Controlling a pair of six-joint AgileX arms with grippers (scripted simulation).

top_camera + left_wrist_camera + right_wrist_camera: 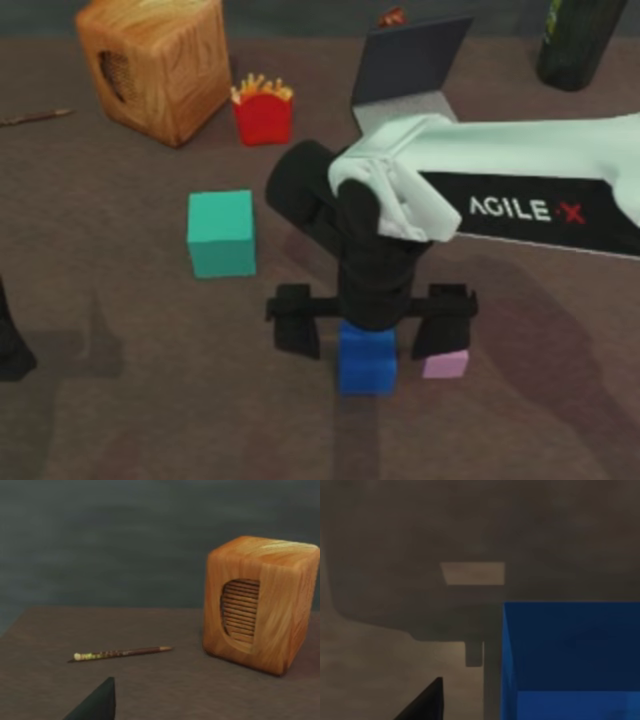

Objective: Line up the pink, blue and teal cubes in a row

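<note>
Right fingers [298, 322] spread over one blue cube [366, 362], one pink cube [445, 364], one teal cube [221, 233]

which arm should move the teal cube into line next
Right. Its hand is open over the blue cube, with the teal cube nearby. The left arm sits parked at the table's left edge.

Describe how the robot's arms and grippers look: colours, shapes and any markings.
The right arm has a white shell with a black side panel lettered "AGILE X" in white, the X red. Its wrist is black and rounded; the right gripper is black, with a crossbar and blocky fingers. Of the left arm, only a black part shows.
</note>
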